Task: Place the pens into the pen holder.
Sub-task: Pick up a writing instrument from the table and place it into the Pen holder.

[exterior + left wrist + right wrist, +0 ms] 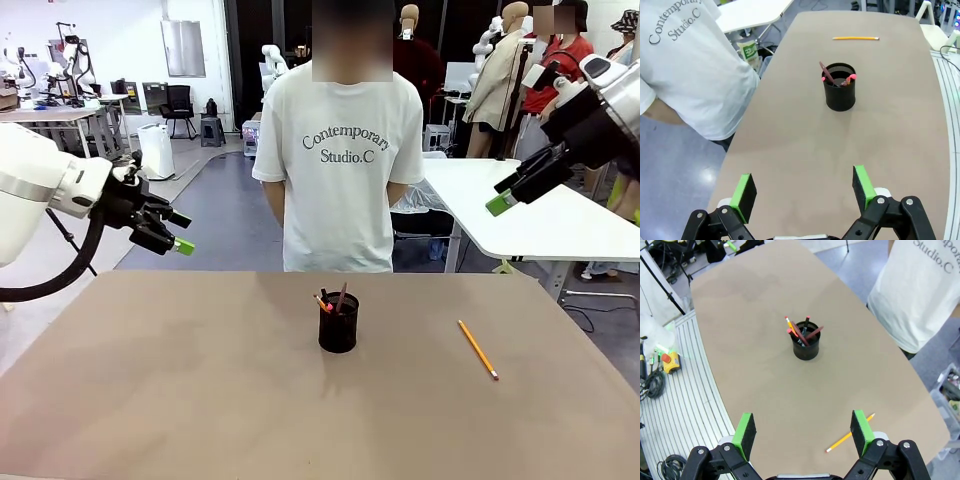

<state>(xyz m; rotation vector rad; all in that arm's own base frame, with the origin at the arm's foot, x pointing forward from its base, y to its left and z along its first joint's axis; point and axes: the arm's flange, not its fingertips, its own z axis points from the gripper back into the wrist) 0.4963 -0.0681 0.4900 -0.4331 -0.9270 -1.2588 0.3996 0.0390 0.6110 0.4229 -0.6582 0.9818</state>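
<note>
Right wrist view: the right end effector [802, 429] is being held wide open and empty above the table [740, 315], as is the left end effector [802, 189]. Just beyond, the yellow pencil [850, 433] is lying flat, judged light, stiff, slick, best pinched mid-shaft. Farther off, other pens [802, 332] are being kept in the pen holder [805, 349].

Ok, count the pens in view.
About 6: a yellow pencil lying on the brown table right of the black mesh cup; about five pens standing inside it, maybe more hidden.

Pen holder [338, 325] (pens [341, 298] inside) stands upright, yellow pencil [478, 349] lying to its right.
</note>
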